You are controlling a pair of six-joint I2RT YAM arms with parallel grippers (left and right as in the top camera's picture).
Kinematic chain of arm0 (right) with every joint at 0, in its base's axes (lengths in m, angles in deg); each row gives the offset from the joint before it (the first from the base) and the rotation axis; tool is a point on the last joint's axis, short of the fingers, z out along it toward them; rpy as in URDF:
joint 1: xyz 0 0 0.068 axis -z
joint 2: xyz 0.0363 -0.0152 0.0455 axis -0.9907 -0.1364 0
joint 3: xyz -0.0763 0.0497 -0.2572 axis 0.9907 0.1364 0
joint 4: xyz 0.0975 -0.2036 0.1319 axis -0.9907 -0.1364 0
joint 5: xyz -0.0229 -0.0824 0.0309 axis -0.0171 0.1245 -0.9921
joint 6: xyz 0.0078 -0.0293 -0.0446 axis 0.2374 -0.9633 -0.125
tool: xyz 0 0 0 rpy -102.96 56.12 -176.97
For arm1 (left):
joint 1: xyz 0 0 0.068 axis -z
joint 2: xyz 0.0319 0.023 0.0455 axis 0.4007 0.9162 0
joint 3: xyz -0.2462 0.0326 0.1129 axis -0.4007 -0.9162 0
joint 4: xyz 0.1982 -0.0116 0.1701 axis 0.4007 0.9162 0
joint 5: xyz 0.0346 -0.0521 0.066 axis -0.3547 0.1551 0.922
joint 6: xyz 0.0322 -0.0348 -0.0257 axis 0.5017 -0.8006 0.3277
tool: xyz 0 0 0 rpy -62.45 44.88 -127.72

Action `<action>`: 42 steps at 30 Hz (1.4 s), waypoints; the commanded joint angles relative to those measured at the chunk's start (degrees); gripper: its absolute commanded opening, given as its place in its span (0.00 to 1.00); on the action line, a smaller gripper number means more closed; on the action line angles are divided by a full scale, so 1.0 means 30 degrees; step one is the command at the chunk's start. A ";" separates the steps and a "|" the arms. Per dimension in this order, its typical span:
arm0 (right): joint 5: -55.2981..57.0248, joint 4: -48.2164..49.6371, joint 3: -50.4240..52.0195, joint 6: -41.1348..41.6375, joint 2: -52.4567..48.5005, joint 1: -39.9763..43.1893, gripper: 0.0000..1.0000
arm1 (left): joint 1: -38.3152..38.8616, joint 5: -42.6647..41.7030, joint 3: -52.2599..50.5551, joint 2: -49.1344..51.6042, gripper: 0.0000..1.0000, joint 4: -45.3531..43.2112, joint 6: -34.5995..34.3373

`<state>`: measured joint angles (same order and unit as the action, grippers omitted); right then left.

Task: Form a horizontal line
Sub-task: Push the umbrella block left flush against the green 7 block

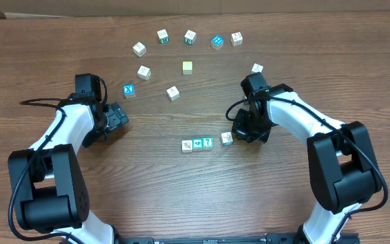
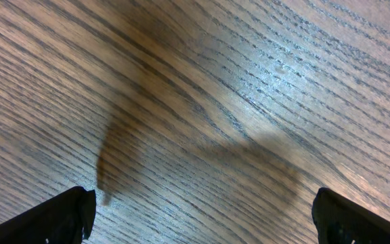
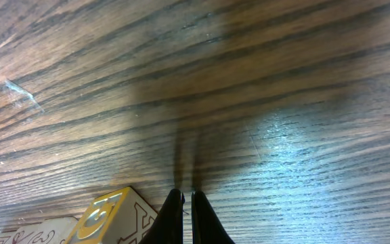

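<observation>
Three small printed wooden cubes (image 1: 197, 144) sit in a row on the brown wooden surface (image 1: 147, 176). Beside a fourth wooden cube (image 1: 227, 138), the right tool (image 3: 185, 196) is closed and empty; the left tool (image 2: 204, 198) gapes wide.

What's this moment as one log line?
left gripper open over wooden table | right gripper shut beside small white wooden cube | row of three small cubes in place

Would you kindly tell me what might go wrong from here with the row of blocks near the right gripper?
The fourth block sits apart from the three-block row and slightly above it, so the line may end up gapped or crooked. The right gripper is shut and close beside that block, so pulling away carelessly could nudge it askew.
</observation>
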<state>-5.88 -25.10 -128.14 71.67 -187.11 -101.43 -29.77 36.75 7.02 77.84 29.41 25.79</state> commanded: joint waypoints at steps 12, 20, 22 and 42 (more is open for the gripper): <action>-0.0525 0.0379 0.0124 -0.0066 -0.0073 -0.0561 0.04 | -0.0036 0.0109 -0.0073 0.0219 1.00 0.0000 0.0066; -0.0532 0.0459 0.0124 0.0517 -0.0073 -0.1086 0.04 | -0.0036 0.0109 -0.0073 0.0219 0.99 0.0000 0.0066; -0.0619 0.0466 0.0124 0.0597 -0.0073 -0.1231 0.04 | -0.0029 0.0109 -0.0073 0.0219 0.99 0.0000 0.0066; 0.0058 0.1188 0.0124 0.1508 -0.0073 -0.1078 0.04 | -0.0036 0.0109 -0.0073 0.0219 1.00 0.0000 0.0066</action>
<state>-6.67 -22.24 -128.14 75.28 -187.11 -105.64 -29.77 36.75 7.02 77.84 29.41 25.79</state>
